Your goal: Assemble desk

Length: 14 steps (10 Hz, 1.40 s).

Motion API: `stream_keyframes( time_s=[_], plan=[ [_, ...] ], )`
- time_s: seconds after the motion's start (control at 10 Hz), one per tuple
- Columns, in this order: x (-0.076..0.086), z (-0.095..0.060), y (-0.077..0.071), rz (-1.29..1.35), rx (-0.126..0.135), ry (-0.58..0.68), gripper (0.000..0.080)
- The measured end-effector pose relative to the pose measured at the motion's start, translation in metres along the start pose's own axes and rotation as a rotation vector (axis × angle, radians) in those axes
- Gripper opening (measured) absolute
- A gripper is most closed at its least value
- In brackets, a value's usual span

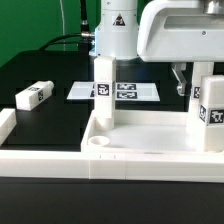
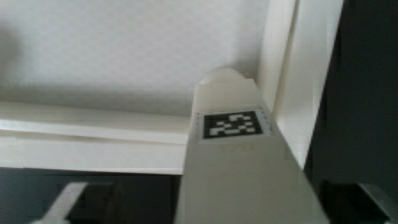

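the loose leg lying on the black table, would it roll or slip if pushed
The loose leg looks square-sectioned and lies flat, so it would probably slide rather than roll. Its smooth white plastic look suggests it is stiff, fairly light, perhaps slippery on the black table.

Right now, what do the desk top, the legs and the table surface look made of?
Desk top: looks like white moulded plastic, smooth and matte, with rounded rims and recesses.
Upright leg: same white plastic look, square section, with a printed black-and-white tag stuck on; the loose leg matches.
Table: black, flat and matte; whether cloth, mat or board cannot be told.
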<state>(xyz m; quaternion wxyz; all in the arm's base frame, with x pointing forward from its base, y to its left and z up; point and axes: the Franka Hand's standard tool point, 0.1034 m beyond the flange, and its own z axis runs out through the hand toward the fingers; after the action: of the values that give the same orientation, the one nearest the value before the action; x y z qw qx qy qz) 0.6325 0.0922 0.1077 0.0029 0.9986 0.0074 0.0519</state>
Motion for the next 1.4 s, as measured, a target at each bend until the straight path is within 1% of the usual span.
stream_keyframes(
  time_s=[0.1, 0.2, 0.4, 0.6, 0.7, 0.8, 1.2, 1.4],
  plan=[
    [0.0, 0.0, -0.0001, 0.002, 0.0, 0.0, 0.0404],
    [-0.0002, 0.0001, -0.0002, 0.02, 0.001, -0.001, 0.0288],
    [-0.0002, 0.0001, 0.0, 0.044, 0.001, -0.001, 0.0289],
    [-0.0003, 0.0002, -0.0001, 0.154, 0.001, -0.001, 0.0289],
    [-0.0004, 0.0004, 0.0002, 0.256, 0.007, -0.001, 0.0289],
    [0.0001, 0.0003, 0.0019, 0.389, 0.027, 0.002, 0.0289],
    [-0.0002, 0.0005, 0.0022, 0.785, 0.04, -0.005, 0.029],
    [-0.0005, 0.0005, 0.0012, 0.953, 0.04, -0.009, 0.029]
  ],
)
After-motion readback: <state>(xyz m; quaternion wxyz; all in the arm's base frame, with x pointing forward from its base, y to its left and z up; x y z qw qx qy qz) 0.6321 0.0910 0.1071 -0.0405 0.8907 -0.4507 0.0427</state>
